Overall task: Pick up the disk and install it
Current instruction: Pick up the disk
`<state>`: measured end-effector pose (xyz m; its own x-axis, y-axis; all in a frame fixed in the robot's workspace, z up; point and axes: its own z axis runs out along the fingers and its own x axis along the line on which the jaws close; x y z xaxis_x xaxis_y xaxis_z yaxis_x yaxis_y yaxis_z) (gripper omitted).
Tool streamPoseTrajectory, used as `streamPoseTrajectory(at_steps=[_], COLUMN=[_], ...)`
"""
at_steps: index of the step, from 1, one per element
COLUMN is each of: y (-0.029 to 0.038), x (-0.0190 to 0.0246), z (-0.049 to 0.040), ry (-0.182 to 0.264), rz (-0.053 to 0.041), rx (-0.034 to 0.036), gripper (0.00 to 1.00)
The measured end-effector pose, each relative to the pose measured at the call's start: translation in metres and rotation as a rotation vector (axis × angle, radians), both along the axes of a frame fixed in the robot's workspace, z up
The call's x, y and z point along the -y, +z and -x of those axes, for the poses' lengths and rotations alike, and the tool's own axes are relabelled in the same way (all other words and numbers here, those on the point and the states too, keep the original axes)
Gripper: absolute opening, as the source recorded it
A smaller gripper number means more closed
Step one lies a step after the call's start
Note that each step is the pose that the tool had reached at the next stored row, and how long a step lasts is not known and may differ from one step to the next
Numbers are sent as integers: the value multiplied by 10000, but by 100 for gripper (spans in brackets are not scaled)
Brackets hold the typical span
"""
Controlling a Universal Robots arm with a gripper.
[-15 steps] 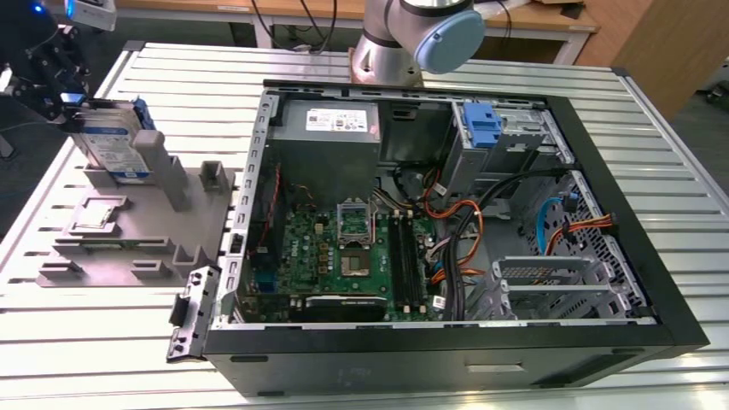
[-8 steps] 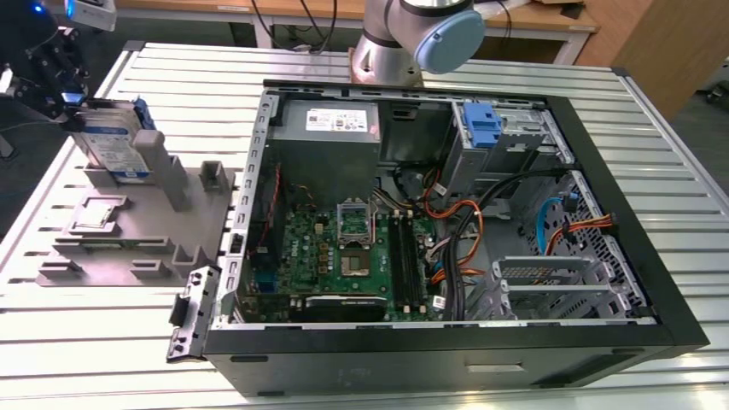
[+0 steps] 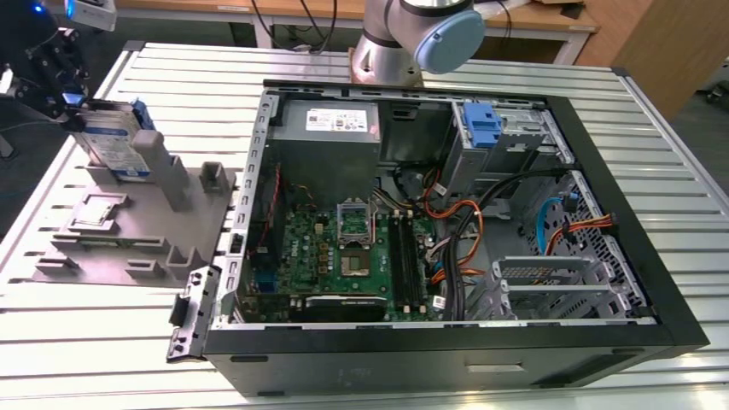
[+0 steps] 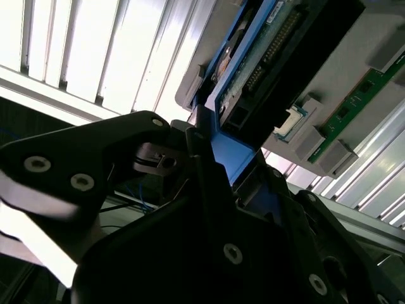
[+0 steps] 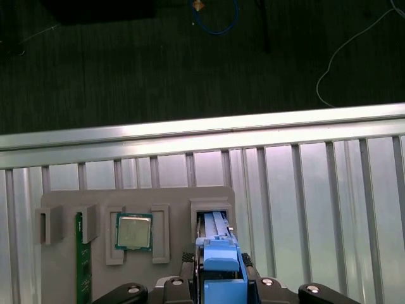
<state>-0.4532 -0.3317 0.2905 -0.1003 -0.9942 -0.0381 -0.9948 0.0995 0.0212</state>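
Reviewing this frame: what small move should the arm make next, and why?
Probably a short straight lift. The gripper seems to have its fingers closed on the blue frame of the disk, which stands upright with its lower end in the grey holder, apart from the open computer case. Pulling along the slot should free it without jamming.

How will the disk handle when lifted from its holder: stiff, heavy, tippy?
The disk looks like a rigid metal slab: probably stiff and heavy for its size. Its blue carrier frame, at the gripper, looks plastic and may flex or slip a little. Standing on edge in the grey holder, it would likely stay upright if released.
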Motion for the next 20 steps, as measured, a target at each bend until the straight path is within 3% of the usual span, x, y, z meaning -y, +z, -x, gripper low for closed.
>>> streamPoseTrajectory(at_steps=[10,20], y=[0,0], x=[0,1], z=[0,0], ry=[34,668], rz=[4,4], rx=[0,0], gripper=[37,37])
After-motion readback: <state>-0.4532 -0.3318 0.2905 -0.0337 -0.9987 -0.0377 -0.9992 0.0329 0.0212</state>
